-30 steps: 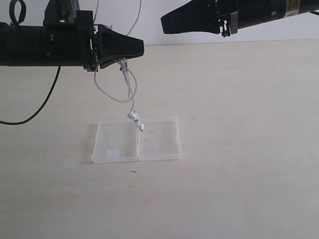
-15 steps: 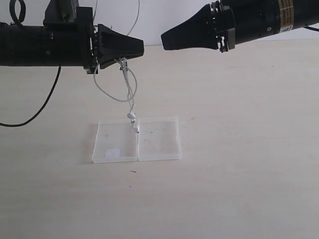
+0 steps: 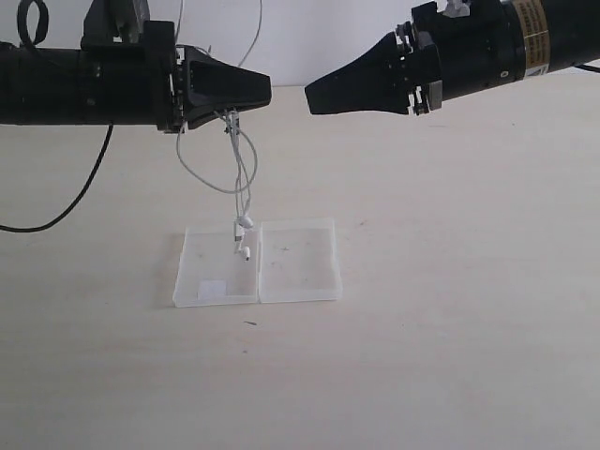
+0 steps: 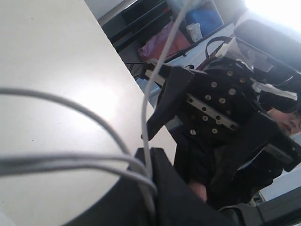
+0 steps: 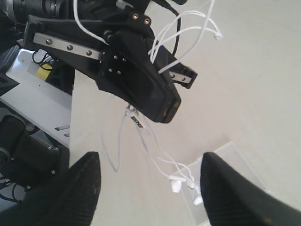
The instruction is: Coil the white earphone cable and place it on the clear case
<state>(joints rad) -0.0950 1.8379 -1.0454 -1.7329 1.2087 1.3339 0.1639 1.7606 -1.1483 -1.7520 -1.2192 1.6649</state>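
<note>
Now | my left hand (image 3: pixel 262 91) pinches the earphone cable (image 3: pixel 246 178) | earbuds (image 3: pixel 244 225) dangle over the clear case (image 3: pixel 300 272) on the counter (image 3: pixel 450 309) | my right hand (image 3: pixel 314 97) hovers spread nearby

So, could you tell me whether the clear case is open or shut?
Open: the clear case lies flat, its two halves spread side by side.

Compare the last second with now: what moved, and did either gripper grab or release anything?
The right gripper came down from higher up to about the level of the left gripper; it is open and holds nothing. The earbuds swung slightly left and now hang over the labelled half of the clear case. Unchanged: the left gripper stays shut on the white cable, and the case has not moved.
</note>
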